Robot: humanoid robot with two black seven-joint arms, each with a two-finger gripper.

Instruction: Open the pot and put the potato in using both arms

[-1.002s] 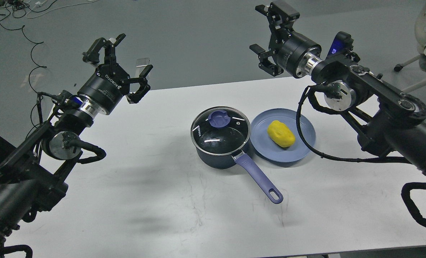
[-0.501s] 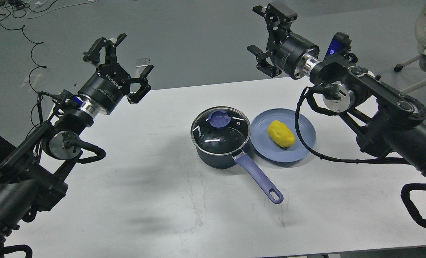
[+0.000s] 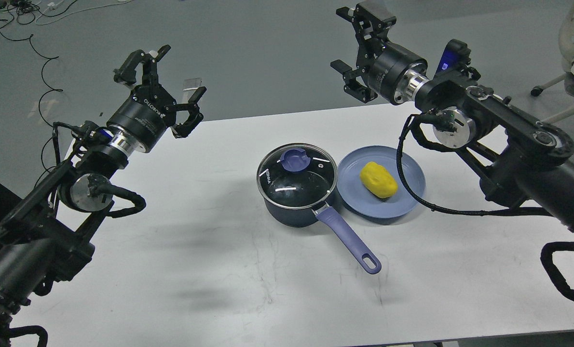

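While nothing is yet grasped, head view: dark blue saucepan (image 3: 297, 193) resting near the middle of the white table (image 3: 210, 270), glass lid (image 3: 296, 174) seated on its rim, purple knob (image 3: 294, 159) toward 12 o'clock, purple handle (image 3: 348, 238) pointing toward 5 o'clock. At 3 o'clock of the saucepan, just beside it, blue plate (image 3: 403, 202) carrying the yellow potato (image 3: 378, 179). Left gripper (image 3: 164, 83) raised at 10 o'clock of the saucepan, well apart, over the table's far edge, fingers spread, empty. Right gripper (image 3: 350, 42) raised at 1 o'clock, beyond the table's far edge, fingers spread, empty. Loose black cables (image 3: 31, 33) lying on the grey floor (image 3: 267, 53) at 11 o'clock.
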